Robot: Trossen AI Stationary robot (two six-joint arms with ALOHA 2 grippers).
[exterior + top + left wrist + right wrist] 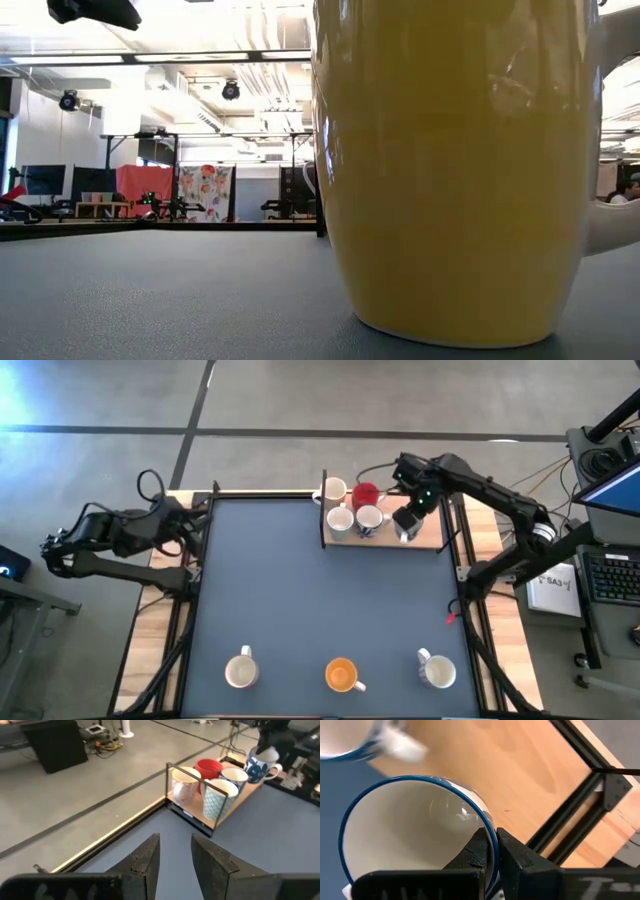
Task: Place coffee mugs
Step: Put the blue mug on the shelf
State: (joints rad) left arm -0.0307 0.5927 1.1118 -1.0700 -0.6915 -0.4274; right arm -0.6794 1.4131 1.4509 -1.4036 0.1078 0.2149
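A wooden tray (432,532) sits at the table's far right. On it stand a cream mug (334,490), a red mug (365,493) and two patterned white mugs (340,520) (370,518). My right gripper (408,522) is over the tray, shut on a blue-rimmed, blue-patterned white mug (260,764). Near the table's near edge stand a white mug (241,670), an orange mug (341,675) and another white mug (437,671). The orange mug (450,170) fills the low view. My left gripper (176,845) waits open at the far left corner, touching nothing. My right gripper pinches the blue-rimmed mug by its rim (489,831), with one finger (472,851) inside the cup and the other (516,854) outside its wall. The fingers come from above, slanting down. The mug stays upright over the tray; I cannot tell whether its base rests on the wood.
The tray has a dark upright frame (200,777) along the side that faces the table's left. The middle of the blue-grey table top (300,600) is bare between the tray and the three near mugs. Black rails (570,820) run along the table's right edge.
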